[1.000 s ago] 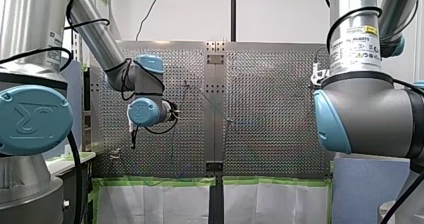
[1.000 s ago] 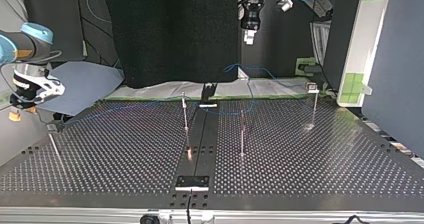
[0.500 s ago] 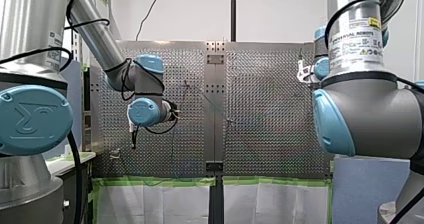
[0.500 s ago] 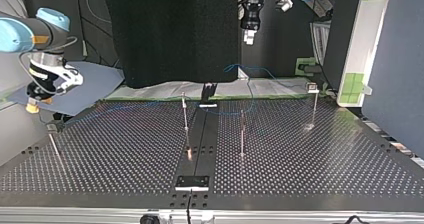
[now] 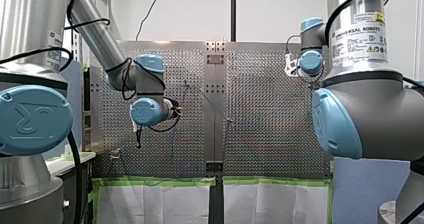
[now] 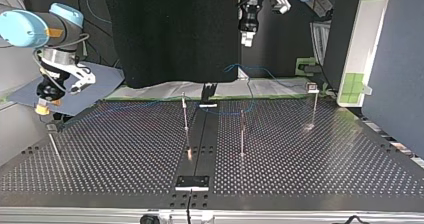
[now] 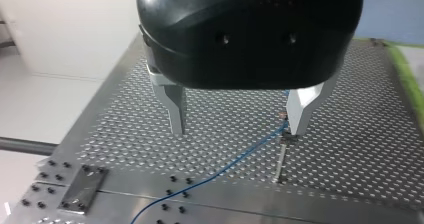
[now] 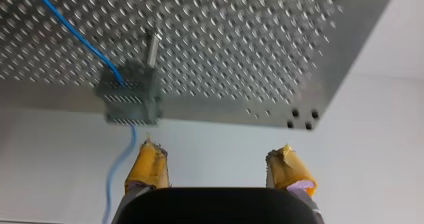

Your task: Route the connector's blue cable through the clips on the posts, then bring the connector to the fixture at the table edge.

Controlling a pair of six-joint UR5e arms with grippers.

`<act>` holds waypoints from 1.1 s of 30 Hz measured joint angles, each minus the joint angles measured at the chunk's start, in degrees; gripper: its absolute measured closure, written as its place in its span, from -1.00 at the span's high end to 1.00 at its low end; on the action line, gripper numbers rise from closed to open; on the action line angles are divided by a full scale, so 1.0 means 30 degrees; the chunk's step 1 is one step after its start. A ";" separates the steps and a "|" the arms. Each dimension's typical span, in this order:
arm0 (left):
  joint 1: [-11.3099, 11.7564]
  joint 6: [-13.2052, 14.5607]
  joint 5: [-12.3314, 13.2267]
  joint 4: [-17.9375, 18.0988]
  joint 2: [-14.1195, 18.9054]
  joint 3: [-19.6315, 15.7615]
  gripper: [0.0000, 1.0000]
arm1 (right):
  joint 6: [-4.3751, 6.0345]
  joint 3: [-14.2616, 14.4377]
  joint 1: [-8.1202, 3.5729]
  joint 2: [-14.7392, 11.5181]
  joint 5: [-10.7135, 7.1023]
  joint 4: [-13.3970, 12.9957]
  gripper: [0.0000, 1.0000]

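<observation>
The thin blue cable point(image 6: 239, 68) lies along the table's far side in the top view and loops by the black fixture point(image 6: 208, 95). In the left wrist view my left gripper point(image 7: 240, 129) hangs open high above the table. The blue cable point(image 7: 235, 161) passes below it to a clip post point(image 7: 281, 156) under one metal finger. My right gripper point(image 8: 220, 159) has yellow pads and is open and empty. Ahead of it a grey block point(image 8: 129, 100) on a thin post at the table's edge holds the blue cable point(image 8: 75, 31). I cannot make out the connector.
Several thin posts stand on the perforated table point(image 6: 320, 159): one at the top view's left point(image 6: 55, 146), two near the middle point(image 6: 185, 115) point(image 6: 242, 134), one at the right point(image 6: 314, 106). A small black plate point(image 6: 192, 182) sits at the near edge.
My right arm has swung in over the table's side: rightward in the top view, leftward in the front view. My left gripper has barely moved. Both stay open.
</observation>
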 joint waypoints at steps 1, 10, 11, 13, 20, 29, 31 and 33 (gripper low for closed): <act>0.0026 -0.0174 0.0011 0.0006 -0.0004 0.0108 1.00 | -0.0101 -0.0002 0.0201 0.0184 0.0085 -0.0051 0.98; 0.0302 -0.0774 0.0030 -0.0454 -0.0019 0.0544 1.00 | -0.0059 -0.0109 0.1729 0.1688 0.1181 -0.1049 0.98; 0.0333 -0.0773 0.0030 -0.0474 -0.0019 0.0545 1.00 | 0.0033 -0.0112 0.1882 0.1841 0.1282 -0.1193 0.98; 0.0402 -0.0773 0.0031 -0.0532 -0.0021 0.0545 1.00 | 0.0239 -0.0115 0.2225 0.2183 0.1453 -0.1533 0.98; 0.0642 -0.0771 0.0029 -0.0719 -0.0026 0.0554 1.00 | 0.0617 -0.0158 0.3229 0.3186 0.1847 -0.2530 0.98; 0.0824 -0.0805 0.0033 -0.1132 -0.0027 0.0549 1.00 | 0.0685 -0.0159 0.4619 0.4577 0.1814 -0.3495 0.98; 0.0852 -0.0790 0.0039 -0.1236 -0.0026 0.0548 1.00 | 0.0717 -0.0158 0.4919 0.4878 0.1819 -0.3535 0.98; 0.0882 -0.0780 0.0039 -0.1318 -0.0026 0.0548 1.00 | 0.0727 -0.0159 0.5195 0.5141 0.1845 -0.3533 0.98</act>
